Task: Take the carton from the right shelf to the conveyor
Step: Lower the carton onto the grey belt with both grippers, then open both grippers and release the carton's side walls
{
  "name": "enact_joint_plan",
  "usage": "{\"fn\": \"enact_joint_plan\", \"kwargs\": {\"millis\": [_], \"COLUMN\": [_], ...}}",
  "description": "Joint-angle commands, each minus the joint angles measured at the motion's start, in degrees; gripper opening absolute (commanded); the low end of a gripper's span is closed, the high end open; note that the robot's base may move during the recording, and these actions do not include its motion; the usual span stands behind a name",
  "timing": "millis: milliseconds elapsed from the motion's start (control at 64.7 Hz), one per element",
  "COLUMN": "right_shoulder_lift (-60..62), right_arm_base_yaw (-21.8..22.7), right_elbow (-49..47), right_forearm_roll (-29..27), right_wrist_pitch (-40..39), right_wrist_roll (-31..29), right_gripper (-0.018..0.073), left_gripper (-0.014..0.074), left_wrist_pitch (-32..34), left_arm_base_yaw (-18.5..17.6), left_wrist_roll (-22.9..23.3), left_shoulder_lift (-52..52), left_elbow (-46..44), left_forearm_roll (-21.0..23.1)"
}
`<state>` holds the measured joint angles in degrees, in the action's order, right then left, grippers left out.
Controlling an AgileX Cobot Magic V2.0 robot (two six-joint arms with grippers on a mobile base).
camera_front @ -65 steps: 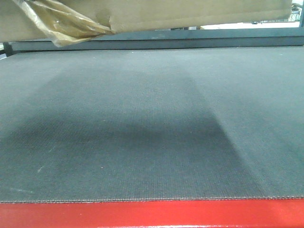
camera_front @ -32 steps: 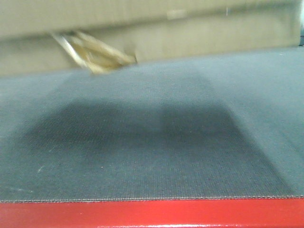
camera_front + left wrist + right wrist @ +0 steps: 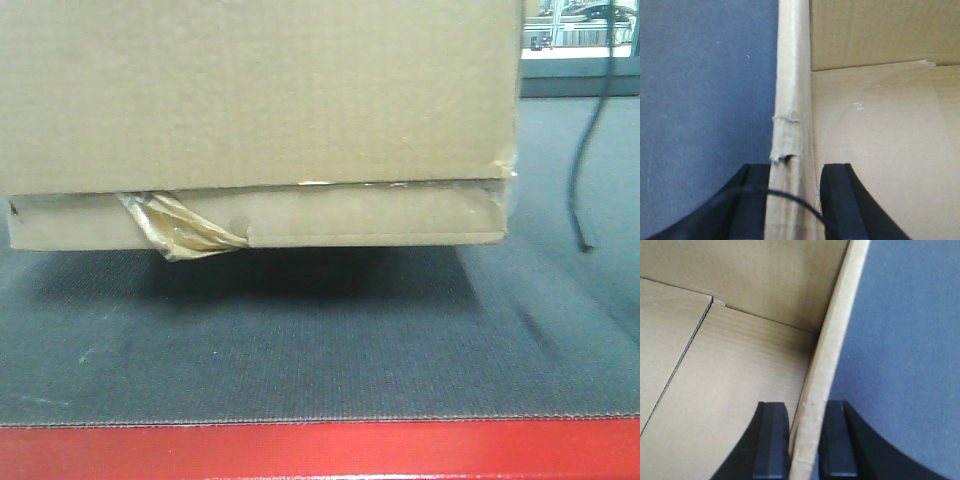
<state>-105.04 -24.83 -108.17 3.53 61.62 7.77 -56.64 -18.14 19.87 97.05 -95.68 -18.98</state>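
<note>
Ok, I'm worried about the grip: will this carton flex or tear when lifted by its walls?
Probably light: the carton looks empty in both wrist views. Its walls may flex or tear: the left gripper and right gripper each pinch one thin wall, the left one's edge already ragged. Peeling tape hints the bottom flap could sag.

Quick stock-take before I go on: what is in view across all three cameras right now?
carton: one, brown cardboard, open-topped, held above the conveyor; clear of the belt.
tape: one torn strip, yellowish, hanging at the carton's lower front.
conveyor: one, dark grey belt with red front edge, under the carton.
cable: one, black, hanging beside the carton.
left tool: one, black, fingers clamped astride a carton wall.
right tool: one, black, clamped astride another carton wall.
</note>
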Motion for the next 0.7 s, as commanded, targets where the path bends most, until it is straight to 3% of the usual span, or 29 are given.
{"fn": "enact_joint_plan", "kwargs": {"millis": [0,62,216,541,680], "right_shoulder_lift": [-0.5,-0.5,0.02,7.7,11.86], "right_arm_base_yaw": [0.36,0.36,0.36,0.36,1.18], "right_elbow": [-0.21,-0.21,-0.33,-0.33,-0.33], "right_forearm_roll": [0.44,0.44,0.44,0.44,0.56], "right_wrist_pitch": [-2.46,-2.56,-2.56,-1.17,0.67], "right_wrist_roll": [-0.22,-0.22,-0.22,-0.25,-0.25], "right_gripper": [-0.0014,0.0104,0.0583,0.0556,0.0414], "left_gripper": [0.0258,0.0363,0.0587,0.061,0.0602], "left_wrist_pitch": [2.55,3.11,3.25,1.45,0.58], "left_arm_base_yaw": [0.08,0.24,0.22,0.22,0.97], "left_wrist_roll": [-1.33,-1.33,-1.33,-1.61,-1.7], "left_shoulder_lift": [-0.1,-0.1,-0.59,-8.37,-13.78], "left_elbow": [-0.17,-0.17,-0.75,-3.37,-1.38], "left_forearm_roll": [0.65,0.65,0.76,2.6,1.78]}}
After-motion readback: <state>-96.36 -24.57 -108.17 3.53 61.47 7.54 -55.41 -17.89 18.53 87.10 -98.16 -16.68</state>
